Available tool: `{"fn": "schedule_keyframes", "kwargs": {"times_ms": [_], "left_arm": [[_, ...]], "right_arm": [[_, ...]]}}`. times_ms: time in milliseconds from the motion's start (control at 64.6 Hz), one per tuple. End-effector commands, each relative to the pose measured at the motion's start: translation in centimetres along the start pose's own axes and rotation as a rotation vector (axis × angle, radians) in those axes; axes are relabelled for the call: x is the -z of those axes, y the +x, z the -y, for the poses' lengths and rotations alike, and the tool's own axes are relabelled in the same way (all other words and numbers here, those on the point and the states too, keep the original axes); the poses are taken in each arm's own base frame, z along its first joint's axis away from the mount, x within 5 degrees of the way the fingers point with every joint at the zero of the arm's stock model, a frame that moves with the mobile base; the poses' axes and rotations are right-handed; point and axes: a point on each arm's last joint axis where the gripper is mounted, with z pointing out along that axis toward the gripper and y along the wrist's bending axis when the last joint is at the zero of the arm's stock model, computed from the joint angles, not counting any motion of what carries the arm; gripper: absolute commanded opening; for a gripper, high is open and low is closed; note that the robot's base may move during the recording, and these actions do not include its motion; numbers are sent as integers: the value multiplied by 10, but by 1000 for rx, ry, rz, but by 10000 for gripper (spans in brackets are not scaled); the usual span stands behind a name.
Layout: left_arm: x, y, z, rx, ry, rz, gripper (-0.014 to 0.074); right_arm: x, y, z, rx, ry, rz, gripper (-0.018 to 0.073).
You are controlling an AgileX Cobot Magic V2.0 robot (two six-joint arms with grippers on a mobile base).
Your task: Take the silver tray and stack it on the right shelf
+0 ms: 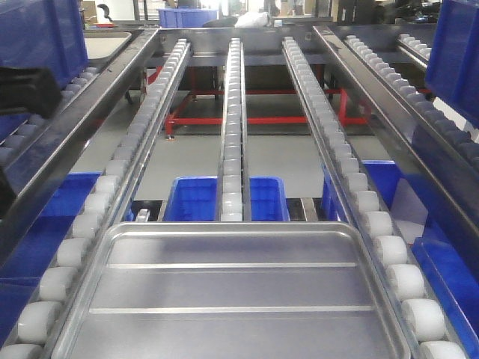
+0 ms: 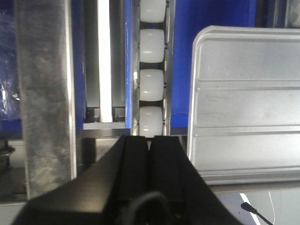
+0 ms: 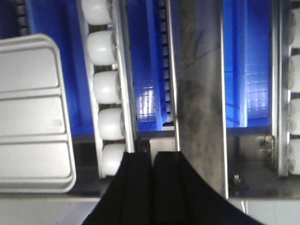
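silver tray (image 1: 232, 299) between roller lanes (image 1: 233, 112) | blue bins (image 1: 191, 200) beneath | left pincer (image 2: 150, 143), right pincer (image 3: 151, 158) clenched, empty

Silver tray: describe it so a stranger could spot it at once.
Find the steel rack with long lanes of white rollers. At its near end, between the left and right lanes, lies the silver tray, above blue bins. It stands out as a shiny flat pan with rounded corners, a low rim and two long raised ridges across its floor.

The silver tray (image 1: 232, 299) is shiny grey with two pale ridge stripes, the rollers (image 1: 232, 149) white, the bins (image 1: 191, 200) blue, the frame (image 1: 271, 120) silver
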Motion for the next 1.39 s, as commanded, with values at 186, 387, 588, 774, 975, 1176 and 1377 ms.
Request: {"fn": "schedule_keyframes", "kwargs": {"times_ms": [186,387,588,774,975,1176,1377], "left_arm": [[-6,-17,17,49,39,43,-92],[-7,-20,23,65,94,77,-92],[-9,-21,24,69,98,75,-92],[-16,-16,36,18,110,63,-92],[-28,-11,45,-17,102,26,-92],[-28,-13,47,-21,119,50,-92],[-28,-11,44,-25,92,26,-92]], "right_arm": [[-5,-30,-61,54,-71,61,78],[-29,-14,-89,159,-80,-18,78],[-34,-14,-92,91,-82,-24,78],[-34,-14,-92,92,-90,-16,78],[-34,-14,-92,92,-91,-15,78],[-34,-14,-92,92,-86,-20,78],[-34,-14,-92,92,-82,-23,78]]}}
